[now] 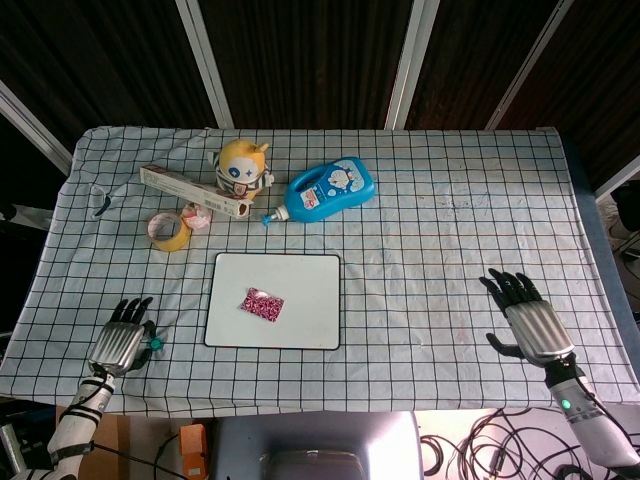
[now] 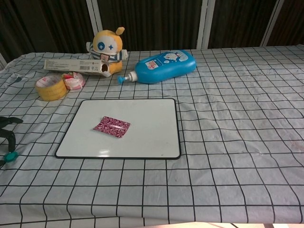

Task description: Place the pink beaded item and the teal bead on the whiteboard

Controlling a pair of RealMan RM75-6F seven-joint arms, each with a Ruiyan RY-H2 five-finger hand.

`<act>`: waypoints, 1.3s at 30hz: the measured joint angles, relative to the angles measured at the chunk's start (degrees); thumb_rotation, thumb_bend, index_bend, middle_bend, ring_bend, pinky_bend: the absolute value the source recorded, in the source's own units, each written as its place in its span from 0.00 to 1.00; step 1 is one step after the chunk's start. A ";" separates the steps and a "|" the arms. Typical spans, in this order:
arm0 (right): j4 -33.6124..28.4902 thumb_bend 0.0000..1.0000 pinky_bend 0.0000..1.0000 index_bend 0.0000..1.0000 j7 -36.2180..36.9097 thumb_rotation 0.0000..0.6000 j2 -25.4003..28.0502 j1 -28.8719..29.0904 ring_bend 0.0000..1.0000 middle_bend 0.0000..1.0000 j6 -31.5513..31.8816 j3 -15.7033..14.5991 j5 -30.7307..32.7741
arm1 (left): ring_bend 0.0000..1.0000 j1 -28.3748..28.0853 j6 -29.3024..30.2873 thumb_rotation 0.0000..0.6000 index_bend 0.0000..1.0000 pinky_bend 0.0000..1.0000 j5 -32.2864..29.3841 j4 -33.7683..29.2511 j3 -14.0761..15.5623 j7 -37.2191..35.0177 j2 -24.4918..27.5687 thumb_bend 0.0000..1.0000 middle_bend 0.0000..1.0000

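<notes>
Left hand [image 1: 118, 344], fingers spread, sits at the near left corner of the counter with its fingertips right at the small round teal bead [image 1: 155, 343]; whether any finger already pinches the bead cannot be told, since the chest view shows only two dark fingertips [image 2: 10, 134] just above the bead at the frame's left edge. The right hand [image 1: 527, 322] hovers splayed, holding nothing, well apart over the far right of the checked cloth.

The flat pink patterned beaded square [image 1: 262, 303] already rests near the middle of the white rectangular whiteboard with a black rim [image 1: 310, 270], so the bead looks like the one piece left.

To do this step well, I would close thumb and one finger on the bead from both sides, not push from one side: a round bead will likely roll on cloth, and the counter's near edge is close. Lift it clear of the board's raised rim, then set it down on bare white beside the pink square, low, so it does not roll off.

Room is good: the cloth between bead and board is bare. The yellow tape roll [image 1: 170, 231] and the long cardboard box [image 1: 193, 192] lie beyond the board, out of the way.
</notes>
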 measured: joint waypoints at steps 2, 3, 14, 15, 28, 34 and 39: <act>0.00 0.24 0.00 0.00 -0.06 1.00 -0.03 0.01 0.00 0.00 -0.05 -0.02 0.02 | 0.00 0.06 -0.01 1.00 0.54 0.06 0.28 0.15 -0.07 -0.11 -0.14 0.33 0.05; 0.00 0.24 0.00 0.00 -0.06 1.00 -0.03 0.00 0.00 0.00 -0.04 -0.04 0.00 | 0.00 0.08 -0.07 1.00 0.54 0.06 0.37 0.15 -0.12 -0.20 -0.17 0.33 0.05; -0.11 0.24 0.00 0.00 -0.11 1.00 0.06 0.01 0.00 0.00 -0.04 -0.03 -0.06 | 0.00 0.44 0.06 1.00 0.55 0.06 1.09 -0.13 -0.79 -1.60 0.20 0.33 0.06; -0.12 0.24 0.00 0.00 -0.12 1.00 0.06 0.01 0.00 0.00 -0.02 -0.02 -0.05 | 0.00 0.49 0.22 1.00 0.55 0.06 1.18 -0.32 -0.92 -1.88 0.37 0.33 0.06; -0.22 0.24 0.00 0.00 -0.58 1.00 -0.20 0.08 0.00 0.00 -0.01 0.15 0.18 | 0.00 -1.34 2.16 1.00 0.55 0.07 2.71 -8.61 -5.05 -5.02 4.96 0.33 0.07; -0.09 0.24 0.00 0.00 -0.41 1.00 -0.11 0.25 0.00 0.00 -0.32 0.41 0.69 | 0.00 -6.61 -1.74 1.00 0.54 0.07 0.99 -11.60 -8.41 0.04 3.47 0.33 0.07; -0.15 0.24 0.00 0.00 0.72 1.00 0.50 0.04 0.00 0.00 0.13 0.55 0.68 | 0.00 -11.39 -6.53 1.00 0.53 0.07 -3.41 -11.66 -10.60 5.41 -0.91 0.33 0.07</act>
